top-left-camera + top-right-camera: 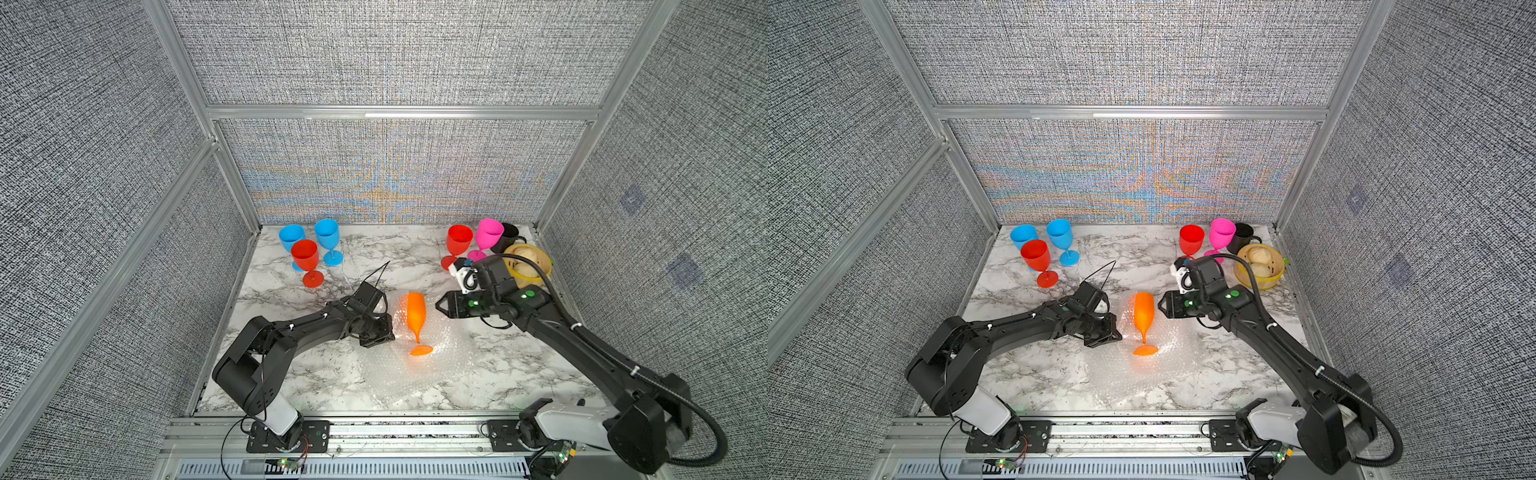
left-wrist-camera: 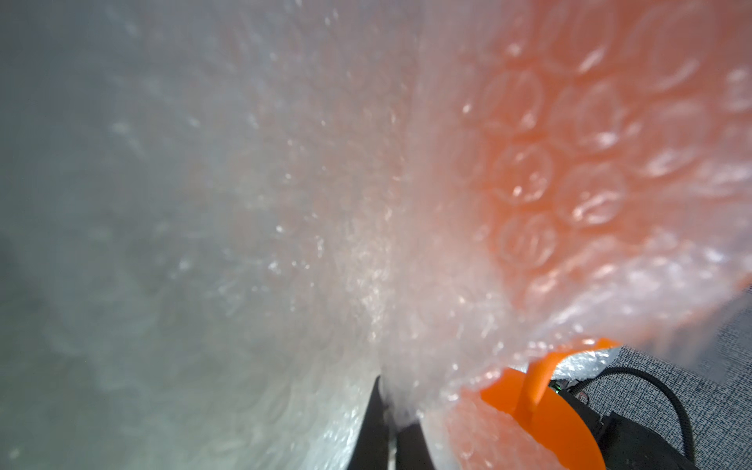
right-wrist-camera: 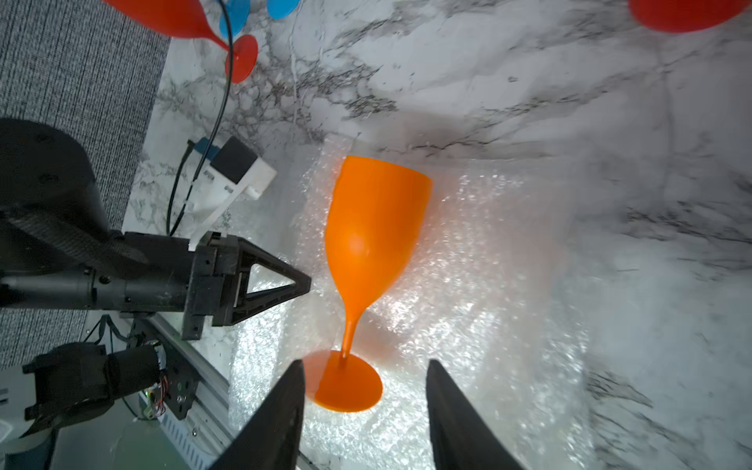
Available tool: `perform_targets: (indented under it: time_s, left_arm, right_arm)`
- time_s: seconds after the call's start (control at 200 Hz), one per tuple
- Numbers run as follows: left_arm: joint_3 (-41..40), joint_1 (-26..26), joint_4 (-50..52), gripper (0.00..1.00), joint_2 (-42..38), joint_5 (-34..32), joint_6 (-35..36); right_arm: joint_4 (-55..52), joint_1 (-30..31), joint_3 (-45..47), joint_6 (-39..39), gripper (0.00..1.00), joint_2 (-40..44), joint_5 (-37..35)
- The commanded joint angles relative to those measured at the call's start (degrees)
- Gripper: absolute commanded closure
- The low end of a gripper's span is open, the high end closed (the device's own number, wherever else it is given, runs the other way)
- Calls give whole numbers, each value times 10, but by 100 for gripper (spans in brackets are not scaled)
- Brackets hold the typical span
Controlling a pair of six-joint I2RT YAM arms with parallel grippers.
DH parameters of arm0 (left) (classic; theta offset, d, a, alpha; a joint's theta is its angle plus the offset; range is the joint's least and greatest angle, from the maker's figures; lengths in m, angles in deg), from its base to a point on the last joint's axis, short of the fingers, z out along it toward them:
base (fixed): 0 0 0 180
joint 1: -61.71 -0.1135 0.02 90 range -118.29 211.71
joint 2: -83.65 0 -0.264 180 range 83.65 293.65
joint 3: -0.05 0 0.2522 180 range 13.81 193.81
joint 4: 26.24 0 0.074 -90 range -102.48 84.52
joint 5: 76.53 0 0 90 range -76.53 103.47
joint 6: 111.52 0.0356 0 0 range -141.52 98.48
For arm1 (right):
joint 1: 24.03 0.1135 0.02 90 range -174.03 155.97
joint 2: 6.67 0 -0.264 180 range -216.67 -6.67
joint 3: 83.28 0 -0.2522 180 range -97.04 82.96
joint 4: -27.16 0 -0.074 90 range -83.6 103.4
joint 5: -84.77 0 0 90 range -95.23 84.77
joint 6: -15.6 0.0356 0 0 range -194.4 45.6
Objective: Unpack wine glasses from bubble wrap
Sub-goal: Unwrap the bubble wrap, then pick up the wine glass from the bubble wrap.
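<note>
Goblet: orange goblet (image 1: 415, 318) lay sideways on spread bubble wrap (image 1: 419, 378), on the counter (image 1: 307, 374).
Left jaws: pinched shut on the wrap's edge.
Right jaws: apart, empty.
Risk: tugging the wrap could roll the goblet away.

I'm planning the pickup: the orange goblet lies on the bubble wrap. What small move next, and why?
Probably move the right gripper onto the orange goblet and close on its stem. The goblet lies mostly uncovered on its side on the bubble wrap, the right jaws stand open beside its bowl, and the left gripper pinches the wrap's edge.
</note>
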Motion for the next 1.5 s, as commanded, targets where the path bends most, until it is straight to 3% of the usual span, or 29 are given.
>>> perform_targets:
  time_s: [0.0, 0.13, 0.25, 0.465, 0.686, 0.816, 0.956, 1.086, 1.196, 1.496]
  left_arm:
    - [2, 0, 7, 90, -4, 3, 5]
    - [6, 1, 37, 54, -32, -13, 9]
    - [9, -1, 77, 41, -92, -39, 23]
    - [19, -14, 192, 39, -188, -119, 38]
    - [-19, -23, 190, 39, -255, -164, 36]
    - [15, -33, 235, 39, -277, -204, 54]
    - [81, -38, 277, 39, -296, -250, 94]
    - [144, -38, 293, 39, -261, -248, 105]
    - [183, -39, 296, 38, -214, -228, 73]
    - [224, -63, 259, 40, -75, -71, -97]
  right_arm:
    - [-25, 38, -8, 6, 45, -40, -24]
    - [4, 67, -8, 21, 44, -90, -36]
    - [18, 88, -11, 25, 43, -132, -47]
    - [42, 101, 3, 32, 42, -168, -57]
    - [51, 103, 14, 30, 43, -206, -73]
    - [50, 104, 23, 29, 43, -220, -87]
    - [75, 104, 46, 26, 56, -196, -83]
    - [119, 104, 76, 23, 69, -155, -70]
    - [133, 104, 78, 7, 73, -141, -69]
    - [190, 113, 116, -34, 83, -102, -81]
